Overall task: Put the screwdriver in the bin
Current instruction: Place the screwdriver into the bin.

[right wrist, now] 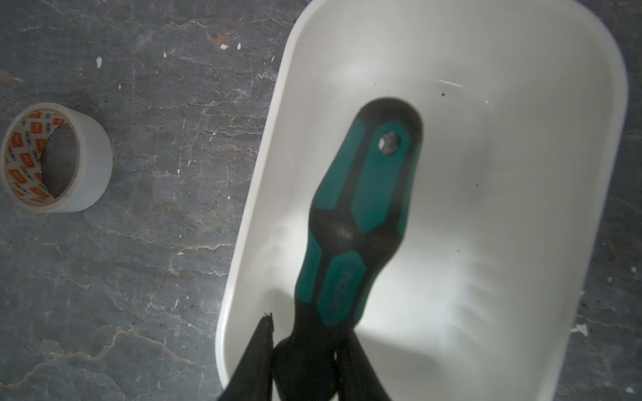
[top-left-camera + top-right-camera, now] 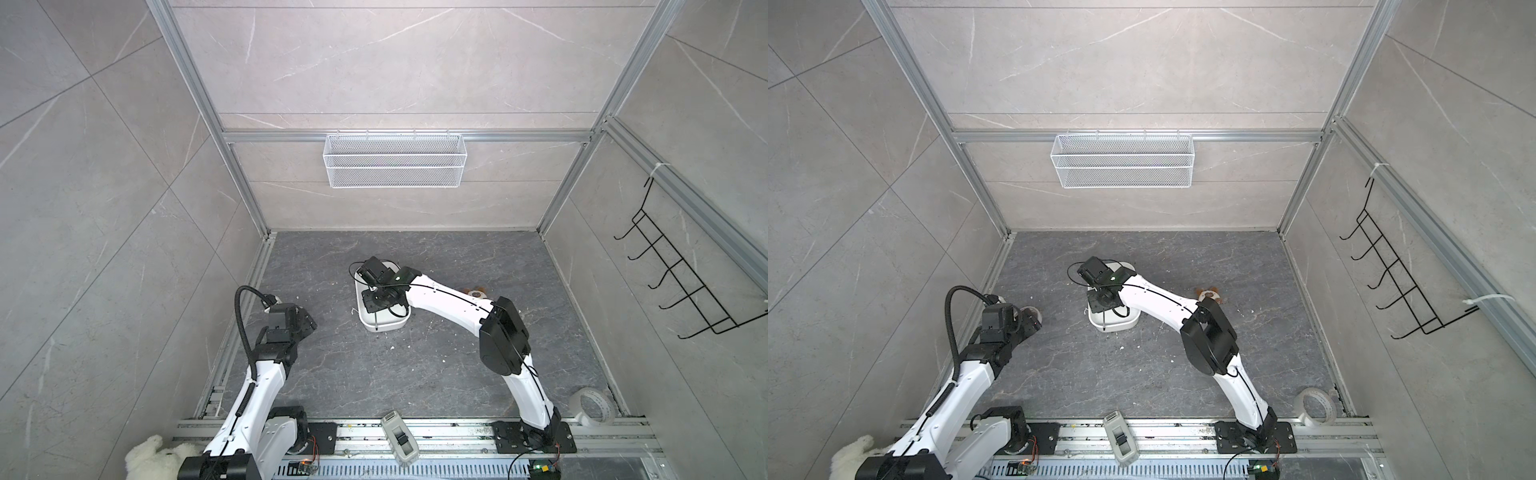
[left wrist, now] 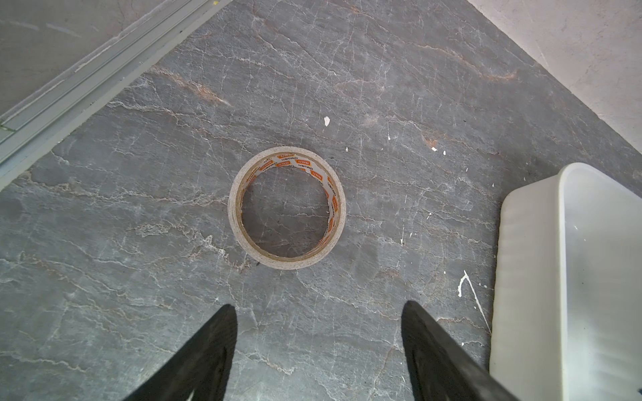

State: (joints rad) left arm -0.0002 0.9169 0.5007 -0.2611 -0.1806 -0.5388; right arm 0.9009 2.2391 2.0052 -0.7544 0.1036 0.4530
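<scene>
— Right fingers [image 1: 258,357]: what do they hold?
— They are clamped on the screwdriver [image 1: 361,194] at the narrow neck of its green-and-black handle. The handle hangs inside the outline of the bin [image 1: 267,194], above its white floor; whether it touches, I cannot tell.
— And the left fingers [image 3: 208,354]?
— Spread apart, gripping nothing, over bare desk [image 3: 121,243] just short of a tape roll [image 3: 233,208].
— Do the top views show all that?
— No. There the right wrist covers most of the bin [image 2: 388,326], and the handle is hidden. In a top view the tape roll [image 2: 1032,311] peeks out beside the left wrist; only the wrist views show it whole.
— What else is around?
— A bigger tape roll [image 2: 592,409] at the near right corner, a grey device [image 2: 399,442] on the front rail, a wire-mesh basket [image 2: 392,166] on the back wall.
— Room to move?
— Open desk lies between the bin and back wall; an aluminium rail [image 3: 69,93] edges the desk close to the left arm.
</scene>
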